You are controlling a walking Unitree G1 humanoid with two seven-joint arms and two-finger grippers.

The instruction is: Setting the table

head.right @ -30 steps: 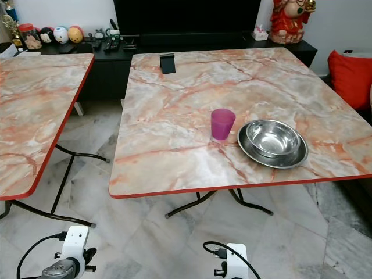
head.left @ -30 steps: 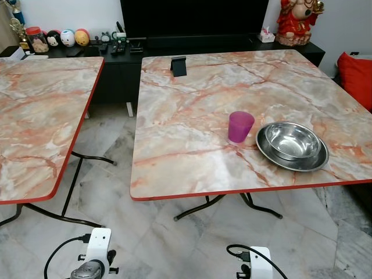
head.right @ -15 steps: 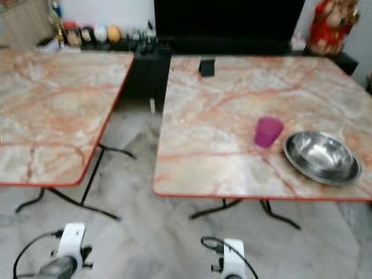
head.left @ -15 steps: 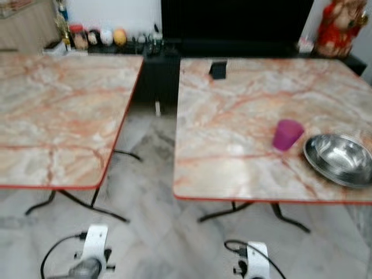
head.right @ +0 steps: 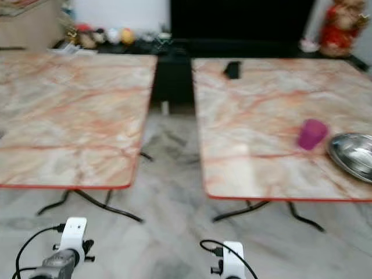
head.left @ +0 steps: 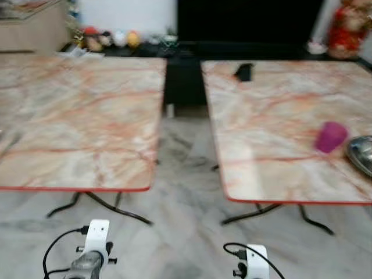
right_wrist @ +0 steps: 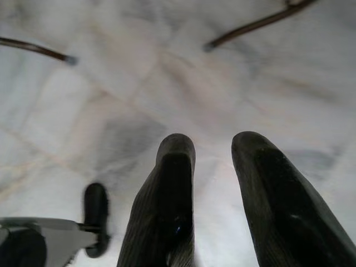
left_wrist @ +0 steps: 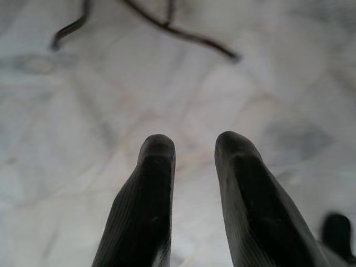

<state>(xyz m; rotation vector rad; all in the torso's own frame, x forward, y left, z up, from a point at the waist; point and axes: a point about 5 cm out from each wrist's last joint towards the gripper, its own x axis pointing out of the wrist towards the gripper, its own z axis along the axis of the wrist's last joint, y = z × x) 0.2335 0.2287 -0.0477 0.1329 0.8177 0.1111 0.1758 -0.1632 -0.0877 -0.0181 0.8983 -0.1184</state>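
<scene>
— Black fingers first: how do the grippers stand?

— Both arms hang low over the pale marble floor (left_wrist: 83, 83). The left gripper (left_wrist: 194, 146) has its two fingers parted by a narrow gap with nothing between them; the right gripper (right_wrist: 213, 146) is the same, slightly spread and empty. Thin dark table legs (right_wrist: 256, 23) cross the floor beyond each.

— And the things for the table?

— Ahead of the right gripper and off to its right, on the right marble table (head.left: 273, 122), stands a purple cup (head.left: 331, 137). Just beside it is a steel bowl (head.right: 354, 156), cut off by the frame edge. Ahead of the left gripper is the left marble table (head.left: 75, 116).

— Any writing or labels?

— None can be read; the head views are blurred. Farther off, a small dark object (head.left: 243, 72) sits near the right table's far edge, too smeared to identify. Beyond it a black cabinet (head.left: 186, 81) carries small round figures (head.left: 119, 39) and a red figurine (head.left: 347, 29), all indistinct.
</scene>
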